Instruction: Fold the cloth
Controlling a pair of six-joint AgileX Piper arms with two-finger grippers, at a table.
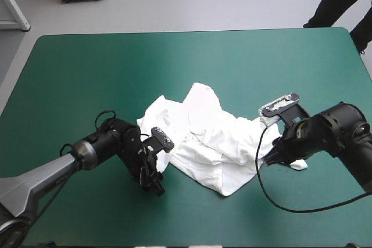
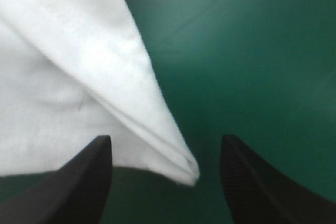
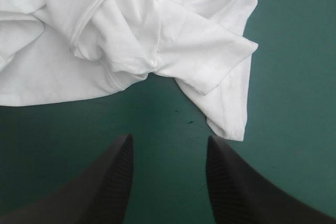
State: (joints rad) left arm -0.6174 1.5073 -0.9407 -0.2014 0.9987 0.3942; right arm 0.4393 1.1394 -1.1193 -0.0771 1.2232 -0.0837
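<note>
The white T-shirt lies in a crumpled heap at the middle of the table. My left gripper is low at the heap's near-left side. In the left wrist view this gripper is open, and a pointed folded corner of the T-shirt reaches between its fingers. My right gripper is at the heap's right side. In the right wrist view it is open over bare cover, and a sleeve of the T-shirt lies just ahead of it, apart from the fingers.
The teal-green cover surrounds the heap on every side. A small white tip of the T-shirt pokes out beside the right gripper. The table's near edge is a short way behind both arms.
</note>
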